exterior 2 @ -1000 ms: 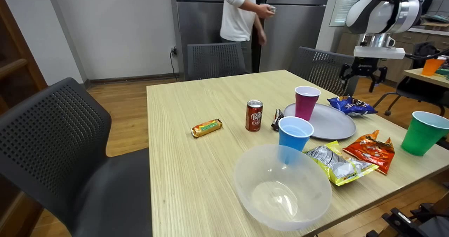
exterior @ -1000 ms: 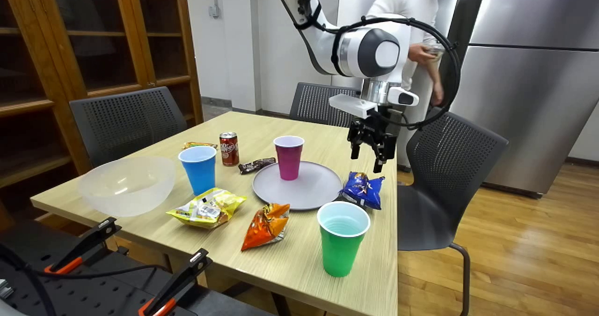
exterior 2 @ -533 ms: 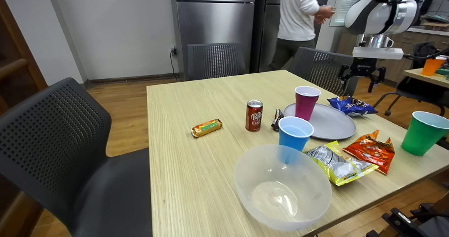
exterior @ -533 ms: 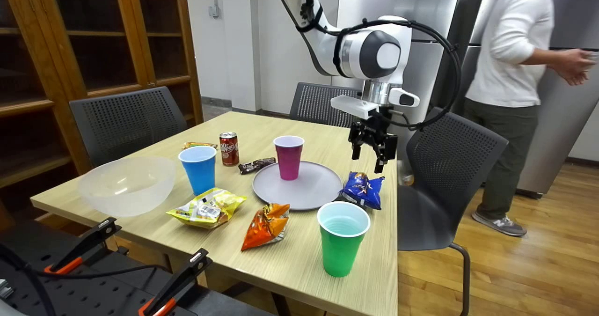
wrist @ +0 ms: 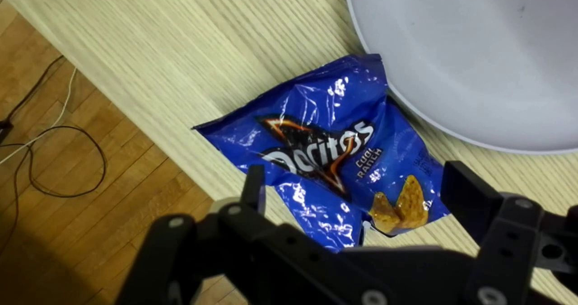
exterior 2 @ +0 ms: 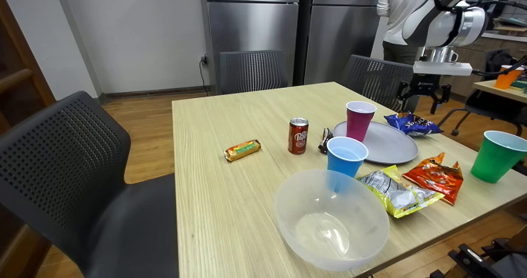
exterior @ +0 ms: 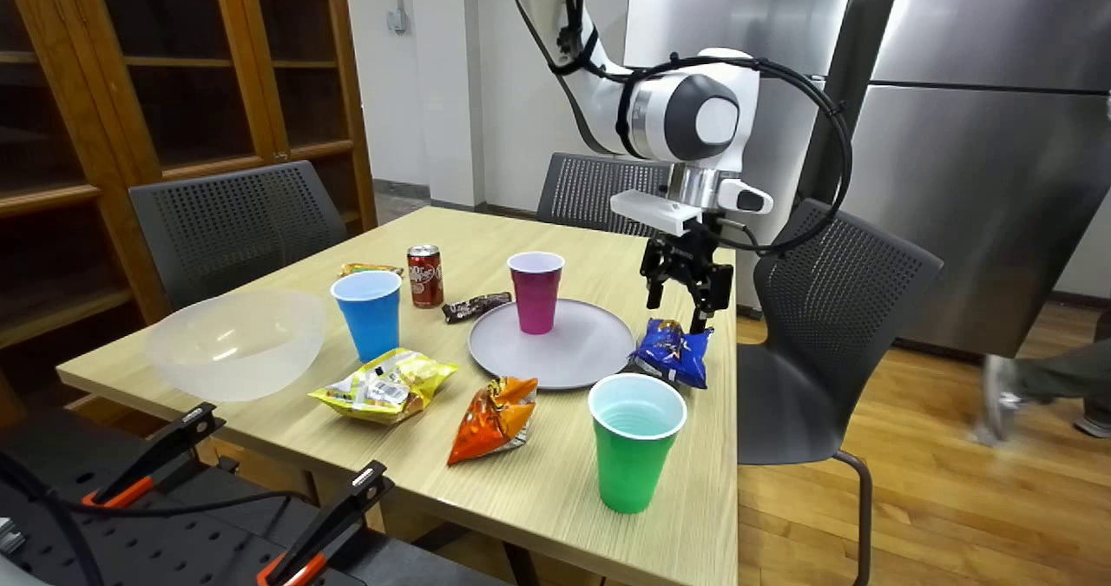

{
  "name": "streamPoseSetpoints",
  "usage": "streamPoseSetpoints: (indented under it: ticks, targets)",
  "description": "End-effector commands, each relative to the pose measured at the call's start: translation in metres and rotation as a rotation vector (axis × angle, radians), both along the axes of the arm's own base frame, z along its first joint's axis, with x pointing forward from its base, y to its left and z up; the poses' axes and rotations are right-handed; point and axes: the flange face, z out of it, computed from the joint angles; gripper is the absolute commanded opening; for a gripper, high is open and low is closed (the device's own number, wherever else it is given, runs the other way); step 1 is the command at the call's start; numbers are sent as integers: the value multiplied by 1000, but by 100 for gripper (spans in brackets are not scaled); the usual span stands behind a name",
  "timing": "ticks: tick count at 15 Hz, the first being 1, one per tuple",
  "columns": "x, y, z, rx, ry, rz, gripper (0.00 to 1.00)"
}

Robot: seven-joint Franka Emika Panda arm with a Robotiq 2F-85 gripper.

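At left in the wrist view, floor (wrist: 135,183) past the edge of the surface (wrist: 180,47): possible drop for the blue Doritos bag (wrist: 334,138), lying near that edge, with any outward nudge as likely cause. Over the bag, jaws spread wide, pinching nothing; no contact with the foil yet. Chance of catching only loose, slick film at a crumpled corner, then losing hold; or of crushing the contents through too hard a squeeze. Farther right, gray plate (wrist: 474,70), rim touching the bag or just beside it, hard to say which: could skid under a sideways drag, perhaps tipping the purple cup (exterior: 536,299), upright on that plate in both exterior views.

Left to right in an exterior view, things only partly readable: gold-wrapped bar (exterior: 373,267), partly hidden behind the blue cup (exterior: 369,317); dark-wrapped bar (exterior: 477,307), lettering hard to make out; arm (exterior: 694,108), cut off at the top edge; far side of the blue Doritos bag, out of sight; at far right, a person's leg (exterior: 1055,379), blurred and cut off by the frame. In the wrist view, lower end of the bag possibly covered by the base of the jaws.
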Motion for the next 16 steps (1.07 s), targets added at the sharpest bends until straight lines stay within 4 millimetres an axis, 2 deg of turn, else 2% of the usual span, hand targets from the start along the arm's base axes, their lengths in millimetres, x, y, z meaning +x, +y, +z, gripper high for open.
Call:
streamPoseSetpoints:
  ticks: [1, 6, 16]
  targets:
    - [7, -9, 0, 23, 27, 67, 100]
    - [9, -14, -2, 7, 46, 145, 100]
    - [7, -15, -14, -23, 174, 447, 100]
